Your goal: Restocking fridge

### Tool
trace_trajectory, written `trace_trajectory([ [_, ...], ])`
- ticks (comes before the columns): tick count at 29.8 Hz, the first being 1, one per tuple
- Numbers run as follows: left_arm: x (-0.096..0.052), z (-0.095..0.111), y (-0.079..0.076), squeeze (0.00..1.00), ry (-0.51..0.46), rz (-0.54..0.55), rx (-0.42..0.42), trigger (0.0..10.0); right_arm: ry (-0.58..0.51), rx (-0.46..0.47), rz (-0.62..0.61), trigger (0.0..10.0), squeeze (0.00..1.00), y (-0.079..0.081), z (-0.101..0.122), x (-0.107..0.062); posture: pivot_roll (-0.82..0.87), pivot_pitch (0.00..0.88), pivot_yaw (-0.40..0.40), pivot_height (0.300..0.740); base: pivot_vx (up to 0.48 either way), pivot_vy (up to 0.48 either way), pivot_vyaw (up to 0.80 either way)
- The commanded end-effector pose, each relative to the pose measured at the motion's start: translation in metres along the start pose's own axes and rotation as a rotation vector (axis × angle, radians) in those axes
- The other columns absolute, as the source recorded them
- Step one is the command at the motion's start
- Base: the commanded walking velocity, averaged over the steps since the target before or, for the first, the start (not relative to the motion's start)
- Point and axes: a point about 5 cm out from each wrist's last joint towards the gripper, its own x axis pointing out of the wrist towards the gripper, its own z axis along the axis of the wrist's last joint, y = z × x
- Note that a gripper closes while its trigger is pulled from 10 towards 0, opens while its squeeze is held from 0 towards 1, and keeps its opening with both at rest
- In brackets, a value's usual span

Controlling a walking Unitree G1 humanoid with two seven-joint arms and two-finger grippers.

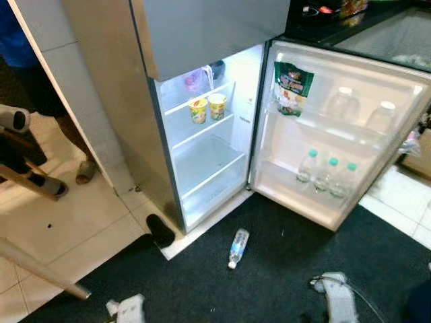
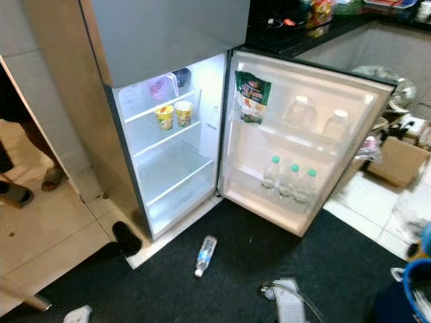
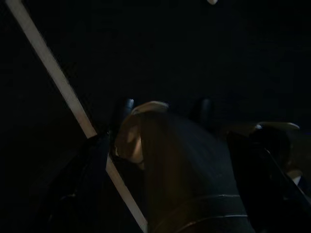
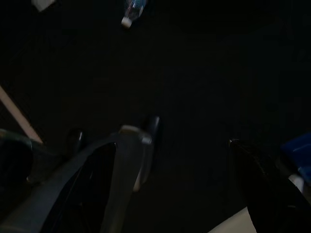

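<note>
Water bottle lies on dark mat before open fridge — light, smooth plastic, prob. rolls; grip mid-body. Left end effector, right end effector: arms hang idle, open/closed can't tell — wrist views dark.

Dark grey mat, white fridge interior, yellow cups, green packet, green-capped bottles.

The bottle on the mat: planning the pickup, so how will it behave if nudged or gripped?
The bottle lies on its side on the dark mat, so a nudge would probably roll it. It looks like thin clear plastic, likely to dent under a firm squeeze. How full it is cannot be told, so its weight is uncertain.
</note>
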Motion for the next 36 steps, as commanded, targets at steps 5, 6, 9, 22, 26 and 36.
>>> trace_trajectory([
  [5, -0.0005, -0.0007, 0.0003, 0.0, -0.006, -0.009, -0.015, 10.0, 0.013, 0.009, 0.005, 10.0, 0.0, 0.0023, -0.0056, 0.0003, -0.02, 0.0, 0.006, 0.74, 0.0, 0.0, 0.0],
  [6, -0.0005, -0.0007, 0.0003, 0.0, -0.006, -0.009, -0.015, 10.0, 0.013, 0.009, 0.005, 10.0, 0.0, 0.0023, -0.0056, 0.0003, -0.02, 0.0, 0.006, 0.74, 0.0, 0.0, 0.0],
  [9, 0.0001, 0.001, -0.0007, 0.0, -0.012, -0.011, -0.014, 10.0, 0.011, 0.012, 0.005, 10.0, 0.0, 0.0025, -0.005, 0.0004, -0.02, 0.0, 0.005, 0.74, 0.0, 0.0, 0.0],
  [22, 0.0009, 0.0024, -0.0023, 0.0, -0.02, -0.009, -0.013, 10.0, 0.003, 0.012, 0.002, 10.0, 0.0, 0.0011, -0.0015, 0.0003, -0.03, 0.0, 0.002, 0.74, 0.0, -0.309, 0.0],
  [26, 0.0012, 0.0024, -0.0041, 0.0, -0.022, -0.027, -0.017, 10.0, 0.008, 0.005, 0.004, 10.0, 0.0, 0.0018, -0.0029, 0.0003, -0.03, 0.0, 0.002, 0.74, 0.0, 0.0, 0.0],
  [36, 0.0016, 0.0001, -0.0068, 0.0, -0.012, -0.047, -0.012, 10.0, 0.016, -0.006, 0.008, 10.0, 0.0, 0.0029, -0.0048, 0.0005, -0.02, 0.0, 0.004, 0.74, 0.0, 0.0, 0.0],
])
